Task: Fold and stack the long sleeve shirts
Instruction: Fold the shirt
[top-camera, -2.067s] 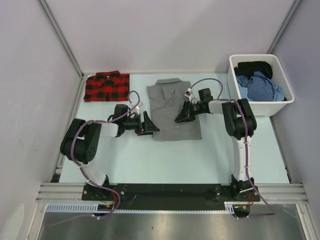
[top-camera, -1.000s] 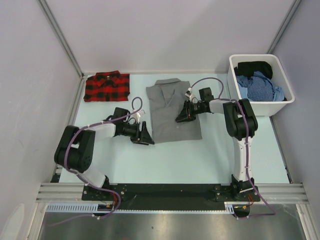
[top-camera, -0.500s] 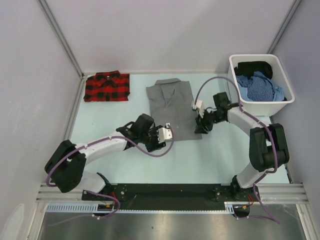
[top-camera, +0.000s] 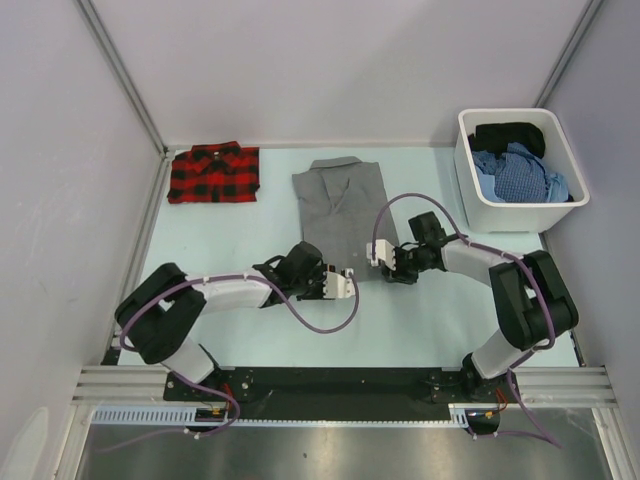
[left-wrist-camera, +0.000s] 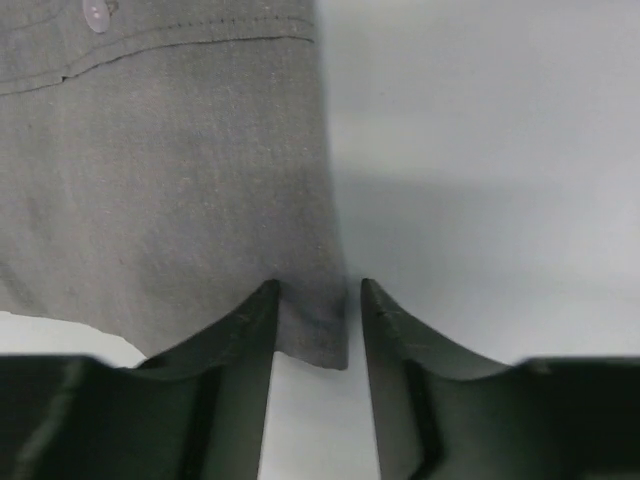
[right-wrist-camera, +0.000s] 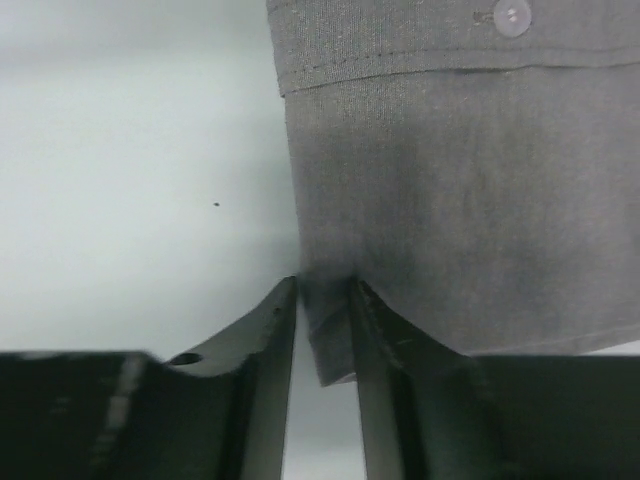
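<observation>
The grey long sleeve shirt (top-camera: 340, 205) lies flat mid-table, collar at the far end, sides folded in. The red-and-black plaid shirt (top-camera: 213, 172) lies folded at the far left. My left gripper (top-camera: 325, 279) is low at the grey shirt's near hem. In the left wrist view the hem corner (left-wrist-camera: 310, 330) sits between the left gripper's (left-wrist-camera: 317, 290) open jaws, against one finger with a gap to the other. My right gripper (top-camera: 390, 262) is at the near right corner. In the right wrist view the right gripper (right-wrist-camera: 323, 283) is closing on the cloth corner (right-wrist-camera: 330, 340).
A white bin (top-camera: 470, 165) with blue and black clothes stands at the far right. Grey walls close in the table at the back and on both sides. Bare pale table (top-camera: 420, 320) lies between the shirt and the arm bases.
Both arms came down from the shirt's sides to its near hem. The left jaws narrowed around one corner. The right jaws opened briefly, then began closing on the other corner.
</observation>
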